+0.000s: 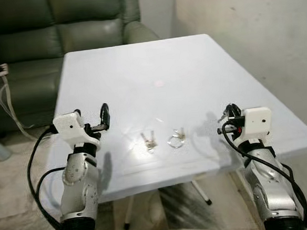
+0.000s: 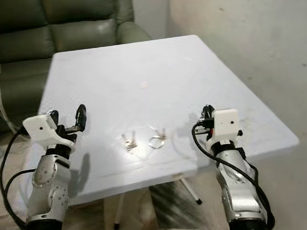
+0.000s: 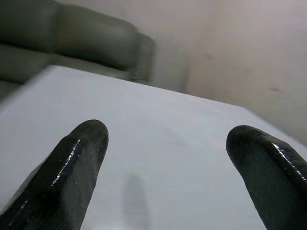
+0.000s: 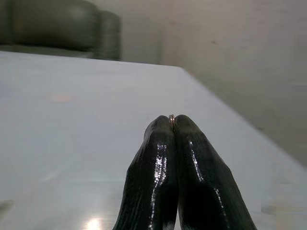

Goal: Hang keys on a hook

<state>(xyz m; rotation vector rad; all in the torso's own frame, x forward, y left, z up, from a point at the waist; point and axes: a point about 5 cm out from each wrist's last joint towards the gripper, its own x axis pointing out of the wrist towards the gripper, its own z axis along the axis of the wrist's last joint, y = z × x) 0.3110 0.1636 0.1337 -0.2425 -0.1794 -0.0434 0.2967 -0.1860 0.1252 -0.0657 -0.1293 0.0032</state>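
Two small sets of keys lie on the white table near its front edge: a pair of keys and a ring with a key just to their right. My left gripper hovers open over the table's front left corner, left of the keys, with nothing between its fingers. To the right of the keys, my right gripper is held low over the table. Its fingertips are pressed together, and a thin coppery metal edge shows pinched at their tips.
A dark green sofa stands behind the table at the back left, with a white cable hanging beside it. A pale wall runs along the right. Table legs stand on the tiled floor below the front edge.
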